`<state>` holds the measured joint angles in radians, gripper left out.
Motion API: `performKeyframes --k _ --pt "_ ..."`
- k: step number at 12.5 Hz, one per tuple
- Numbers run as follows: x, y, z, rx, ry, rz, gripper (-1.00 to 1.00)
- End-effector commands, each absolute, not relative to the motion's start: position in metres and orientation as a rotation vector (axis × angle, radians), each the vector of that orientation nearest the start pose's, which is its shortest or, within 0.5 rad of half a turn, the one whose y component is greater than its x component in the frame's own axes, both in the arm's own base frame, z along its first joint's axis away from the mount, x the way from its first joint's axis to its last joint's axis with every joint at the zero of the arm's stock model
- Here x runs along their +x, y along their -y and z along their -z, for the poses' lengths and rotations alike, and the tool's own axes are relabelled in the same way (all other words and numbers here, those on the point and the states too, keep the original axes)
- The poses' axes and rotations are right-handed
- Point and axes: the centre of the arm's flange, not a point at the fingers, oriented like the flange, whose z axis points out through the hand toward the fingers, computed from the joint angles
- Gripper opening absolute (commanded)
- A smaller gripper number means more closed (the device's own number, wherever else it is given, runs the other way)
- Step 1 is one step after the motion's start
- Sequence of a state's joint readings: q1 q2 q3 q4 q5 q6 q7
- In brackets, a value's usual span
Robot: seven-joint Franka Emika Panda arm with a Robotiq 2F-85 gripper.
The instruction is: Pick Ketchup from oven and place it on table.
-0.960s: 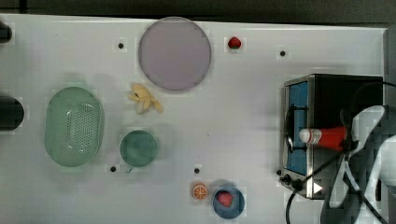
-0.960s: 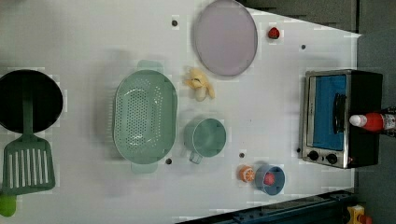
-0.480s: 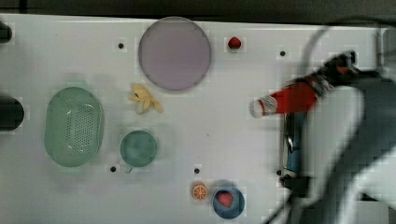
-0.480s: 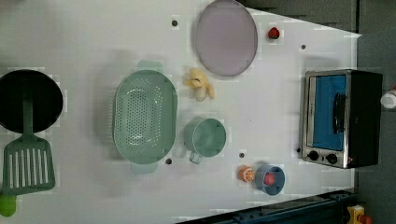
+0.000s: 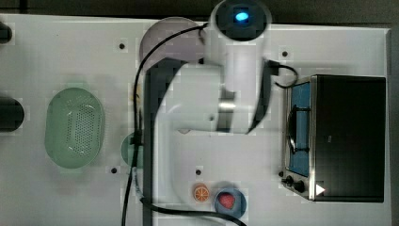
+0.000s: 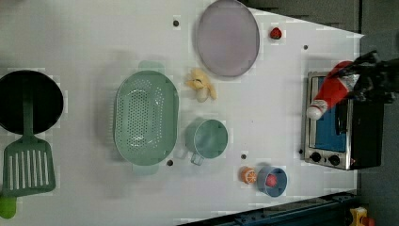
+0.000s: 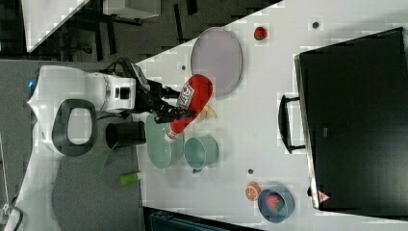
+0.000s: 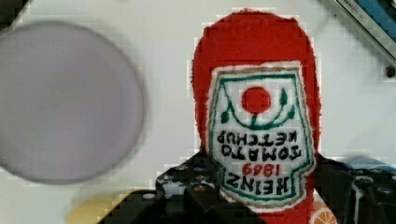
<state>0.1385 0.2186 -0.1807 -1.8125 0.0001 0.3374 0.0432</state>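
red ketchup (image 8: 258, 140) bottle, white cap, white-red-green label, held in claw (image 7: 169, 103)

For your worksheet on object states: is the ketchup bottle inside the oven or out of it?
Out. The pincer holds the ketchup in the air over the table, clear of the oven, cap end tilted downward.

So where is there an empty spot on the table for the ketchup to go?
The widest bare stretch of table lies between the lilac plate and the oven. More room lies in the left view's upper left, above the green colander. It is crowded around the cup, orange slice and blue bowl.
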Motion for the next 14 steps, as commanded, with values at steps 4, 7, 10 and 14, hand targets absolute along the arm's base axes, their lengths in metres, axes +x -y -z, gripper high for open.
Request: performKeyframes --k 4,7,10,14 --pt "0.549 0.046 -0.289 -2.913 -1.352 -0.049 0.26" --pt "0.539 0.034 -0.234 -2.898 -1.368 -0.103 0.26" --pt "0.540 0.024 -0.199 -2.870 -1.384 -0.102 0.27" --pt "0.541 0.023 -0.199 -2.858 -1.375 -0.032 1.00"
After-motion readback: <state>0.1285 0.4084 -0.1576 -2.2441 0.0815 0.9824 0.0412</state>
